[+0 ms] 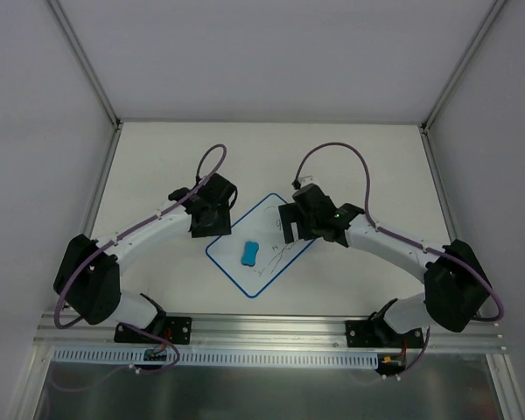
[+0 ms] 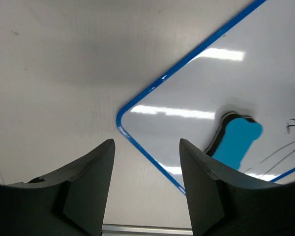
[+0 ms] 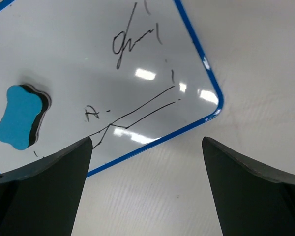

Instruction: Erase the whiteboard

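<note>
Mid-bench, set cornerwise | whiteboard [image 1: 261, 247] lies flat: glossy white, thin blue rim, rounded corners, dark scribbles [image 3: 137, 37] | blue bone-shaped eraser [image 1: 250, 253] rests on it | I read left gripper [image 2: 146, 145] spread over one corner, right gripper [image 3: 146, 140] spread wide beside the scribbles | matte table [image 1: 157, 175] surrounds every edge.

Bright even light, glare on whiteboard [image 3: 78, 29]
</note>
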Robot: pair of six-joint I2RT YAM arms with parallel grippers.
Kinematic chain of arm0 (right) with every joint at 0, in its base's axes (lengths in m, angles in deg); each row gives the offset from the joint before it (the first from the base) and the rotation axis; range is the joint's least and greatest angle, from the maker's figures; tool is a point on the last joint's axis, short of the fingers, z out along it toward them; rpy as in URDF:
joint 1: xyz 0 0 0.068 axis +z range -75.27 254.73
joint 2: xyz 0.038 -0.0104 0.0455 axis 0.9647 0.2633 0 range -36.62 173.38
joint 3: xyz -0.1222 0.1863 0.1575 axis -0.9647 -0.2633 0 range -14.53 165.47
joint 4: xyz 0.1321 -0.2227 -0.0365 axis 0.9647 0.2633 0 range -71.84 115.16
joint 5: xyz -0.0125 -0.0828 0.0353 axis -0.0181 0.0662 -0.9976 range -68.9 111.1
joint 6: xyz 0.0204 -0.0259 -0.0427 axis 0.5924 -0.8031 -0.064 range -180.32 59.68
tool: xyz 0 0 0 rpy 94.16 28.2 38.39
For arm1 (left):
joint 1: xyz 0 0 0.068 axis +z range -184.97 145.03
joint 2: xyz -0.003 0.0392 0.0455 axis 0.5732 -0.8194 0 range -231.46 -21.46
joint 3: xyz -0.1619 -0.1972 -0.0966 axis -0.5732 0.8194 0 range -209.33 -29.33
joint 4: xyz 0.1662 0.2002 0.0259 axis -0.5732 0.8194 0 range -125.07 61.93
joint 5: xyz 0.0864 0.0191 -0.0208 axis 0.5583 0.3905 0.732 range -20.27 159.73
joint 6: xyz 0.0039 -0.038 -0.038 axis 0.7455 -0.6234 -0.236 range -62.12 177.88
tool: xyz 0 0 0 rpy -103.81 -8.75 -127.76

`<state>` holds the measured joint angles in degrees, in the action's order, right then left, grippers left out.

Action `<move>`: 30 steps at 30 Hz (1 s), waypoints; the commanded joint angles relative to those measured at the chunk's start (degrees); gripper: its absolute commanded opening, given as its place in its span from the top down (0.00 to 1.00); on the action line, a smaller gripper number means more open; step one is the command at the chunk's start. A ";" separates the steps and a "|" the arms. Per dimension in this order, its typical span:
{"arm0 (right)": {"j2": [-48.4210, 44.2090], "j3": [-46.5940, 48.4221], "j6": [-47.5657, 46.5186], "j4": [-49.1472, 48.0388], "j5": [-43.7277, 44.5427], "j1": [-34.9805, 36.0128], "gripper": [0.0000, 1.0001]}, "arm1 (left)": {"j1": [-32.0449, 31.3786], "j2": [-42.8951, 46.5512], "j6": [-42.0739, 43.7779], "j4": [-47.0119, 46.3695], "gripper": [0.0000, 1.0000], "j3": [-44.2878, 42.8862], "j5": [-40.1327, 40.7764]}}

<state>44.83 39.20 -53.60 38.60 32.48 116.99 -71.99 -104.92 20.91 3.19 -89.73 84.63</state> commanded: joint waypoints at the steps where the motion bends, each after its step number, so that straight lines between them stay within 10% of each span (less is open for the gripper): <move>1: 2.73 3.48 4.52 1.61 5.05 5.96 0.01 | 0.89 2.94 -2.05 0.77 0.45 5.28 4.08; 10: 14.68 12.61 9.54 2.05 9.45 16.97 0.25 | 6.34 7.26 -3.63 -9.33 0.51 18.11 2.33; 30: 24.81 19.92 19.47 2.32 15.17 22.78 0.30 | 9.42 13.76 -2.67 -15.32 0.50 25.60 0.57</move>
<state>68.94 56.93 -37.20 40.44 44.81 139.66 -63.00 -92.86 18.29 -10.69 -64.88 85.81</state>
